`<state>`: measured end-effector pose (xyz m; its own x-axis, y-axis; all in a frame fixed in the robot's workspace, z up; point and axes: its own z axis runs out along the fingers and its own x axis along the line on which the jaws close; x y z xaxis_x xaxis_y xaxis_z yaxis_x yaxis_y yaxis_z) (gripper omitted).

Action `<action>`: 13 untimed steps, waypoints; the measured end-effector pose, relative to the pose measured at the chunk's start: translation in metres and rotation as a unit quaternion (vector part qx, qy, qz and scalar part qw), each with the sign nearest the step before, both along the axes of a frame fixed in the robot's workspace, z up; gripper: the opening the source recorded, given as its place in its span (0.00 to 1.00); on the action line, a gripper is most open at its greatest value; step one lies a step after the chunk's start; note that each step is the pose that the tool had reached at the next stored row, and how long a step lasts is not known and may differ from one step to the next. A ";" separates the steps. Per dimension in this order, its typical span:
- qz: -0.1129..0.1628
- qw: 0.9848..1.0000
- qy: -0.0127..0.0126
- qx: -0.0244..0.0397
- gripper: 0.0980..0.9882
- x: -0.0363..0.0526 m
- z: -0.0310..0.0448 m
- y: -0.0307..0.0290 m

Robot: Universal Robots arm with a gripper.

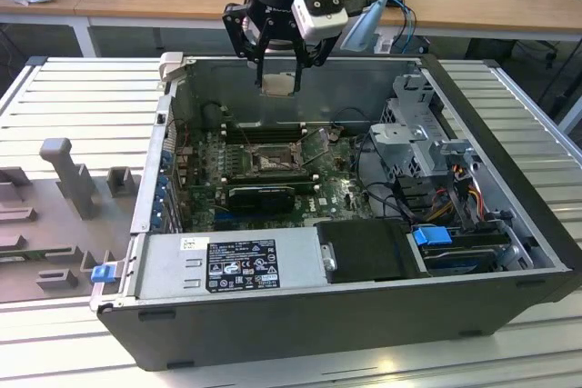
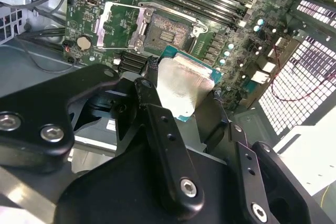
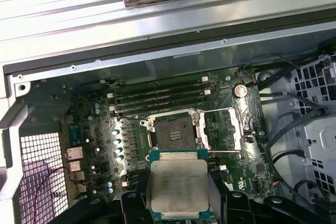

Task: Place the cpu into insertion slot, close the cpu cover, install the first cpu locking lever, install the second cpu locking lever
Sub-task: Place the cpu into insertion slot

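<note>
While in hand, cpu above slot

1 cpu, 1 insertion slot and 1 cpu cover.

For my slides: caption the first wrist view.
Gripper holds the cpu over the open case, insertion slot uncovered.

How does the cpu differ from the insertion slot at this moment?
The cpu has a pale silvery top; the insertion slot has a dark centre. The cpu hangs in the claw above the green board; the insertion slot is set into that board, uncovered. Both are square.
</note>
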<state>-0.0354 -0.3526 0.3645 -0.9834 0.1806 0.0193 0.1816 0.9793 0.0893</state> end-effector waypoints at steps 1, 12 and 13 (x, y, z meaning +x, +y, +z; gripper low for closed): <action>-0.003 1.000 0.000 0.000 0.48 0.0000 0.0000 0.0000; -0.026 1.000 0.000 0.000 0.48 0.0000 -0.0001 0.0000; -0.029 1.000 0.000 0.000 0.48 0.0000 -0.0001 0.0000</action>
